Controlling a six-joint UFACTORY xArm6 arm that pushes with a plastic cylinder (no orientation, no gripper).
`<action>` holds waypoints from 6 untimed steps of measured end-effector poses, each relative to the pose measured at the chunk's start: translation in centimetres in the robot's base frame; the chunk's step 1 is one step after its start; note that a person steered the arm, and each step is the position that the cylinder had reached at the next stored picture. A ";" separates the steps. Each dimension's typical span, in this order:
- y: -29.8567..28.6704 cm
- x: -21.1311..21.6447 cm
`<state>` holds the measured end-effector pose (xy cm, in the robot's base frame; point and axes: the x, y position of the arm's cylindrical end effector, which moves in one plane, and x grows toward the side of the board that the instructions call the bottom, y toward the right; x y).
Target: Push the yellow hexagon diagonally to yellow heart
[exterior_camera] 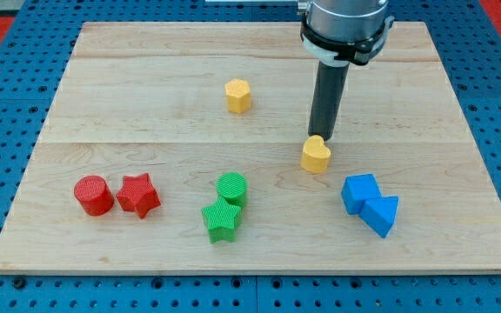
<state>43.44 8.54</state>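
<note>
The yellow hexagon stands on the wooden board, a little above its middle. The yellow heart lies lower and to the view's right of it, about a hand's width away diagonally. My tip comes down from the view's top and ends right at the heart's upper edge, touching or nearly touching it. The tip is well to the right of the hexagon and below it.
A red cylinder and a red star sit at the lower left. A green cylinder and a green star sit at lower centre. Two blue blocks lie at the lower right. The board rests on a blue pegboard.
</note>
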 end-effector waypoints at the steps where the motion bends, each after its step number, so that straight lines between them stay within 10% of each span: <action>1: -0.1 -3.1; 3: -8.6 -12.6; 5: -8.9 -7.2; 6: -10.0 -11.1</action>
<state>32.32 -1.41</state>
